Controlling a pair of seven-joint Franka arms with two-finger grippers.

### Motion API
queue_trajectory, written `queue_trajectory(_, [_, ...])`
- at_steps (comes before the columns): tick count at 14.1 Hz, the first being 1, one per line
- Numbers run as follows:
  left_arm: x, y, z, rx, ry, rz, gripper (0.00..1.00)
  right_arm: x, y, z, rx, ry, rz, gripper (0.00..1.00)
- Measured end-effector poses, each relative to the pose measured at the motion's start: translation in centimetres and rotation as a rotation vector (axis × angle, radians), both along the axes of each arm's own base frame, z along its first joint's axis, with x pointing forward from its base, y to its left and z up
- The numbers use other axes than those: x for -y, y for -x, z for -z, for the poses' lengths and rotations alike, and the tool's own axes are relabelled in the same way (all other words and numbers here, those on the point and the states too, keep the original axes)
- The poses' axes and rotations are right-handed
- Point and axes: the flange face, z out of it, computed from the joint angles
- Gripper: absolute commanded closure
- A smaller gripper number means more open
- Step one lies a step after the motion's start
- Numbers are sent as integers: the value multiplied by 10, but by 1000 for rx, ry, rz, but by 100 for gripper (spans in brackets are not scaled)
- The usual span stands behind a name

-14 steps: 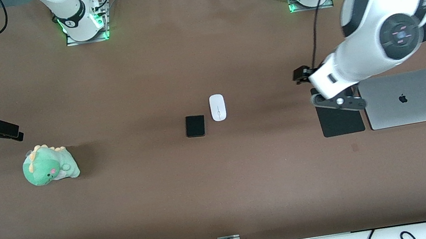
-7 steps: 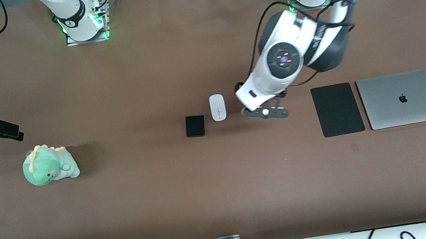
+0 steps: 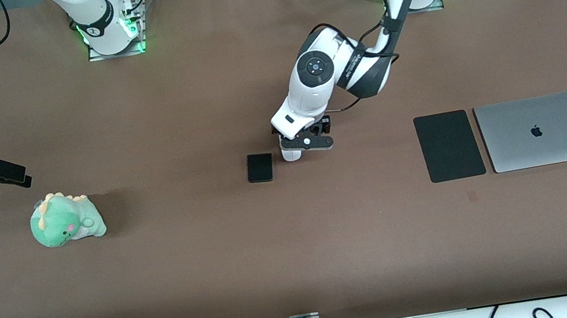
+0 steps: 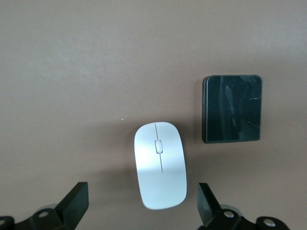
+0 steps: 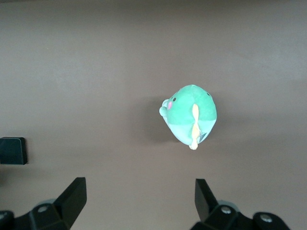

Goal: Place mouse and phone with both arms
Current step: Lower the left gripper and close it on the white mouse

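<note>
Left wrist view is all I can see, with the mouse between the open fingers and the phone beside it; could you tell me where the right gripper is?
Observer: The right gripper waits, open, near a green plush dinosaur at the right arm's end of the table.
Operator: Thank you. Is there a mouse pad anywhere?
Observer: Yes, a black mouse pad lies toward the left arm's end, beside a closed laptop.

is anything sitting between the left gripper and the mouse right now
Nothing visible. The left gripper hangs open directly over the mouse, a finger showing on either side with the mouse between them. The phone lies beside the mouse, apart from it and outside the fingers' span.
</note>
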Motion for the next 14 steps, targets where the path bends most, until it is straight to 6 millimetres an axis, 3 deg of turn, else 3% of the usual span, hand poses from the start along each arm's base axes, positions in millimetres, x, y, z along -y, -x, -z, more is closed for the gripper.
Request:
queue_trajectory(4, [8, 10, 45, -14, -12, -49, 0, 0, 0, 0, -1, 0, 0, 0])
queue_trajectory(14, [18, 18, 61, -1, 0, -83, 0, -2, 0, 0, -1, 0, -4, 0])
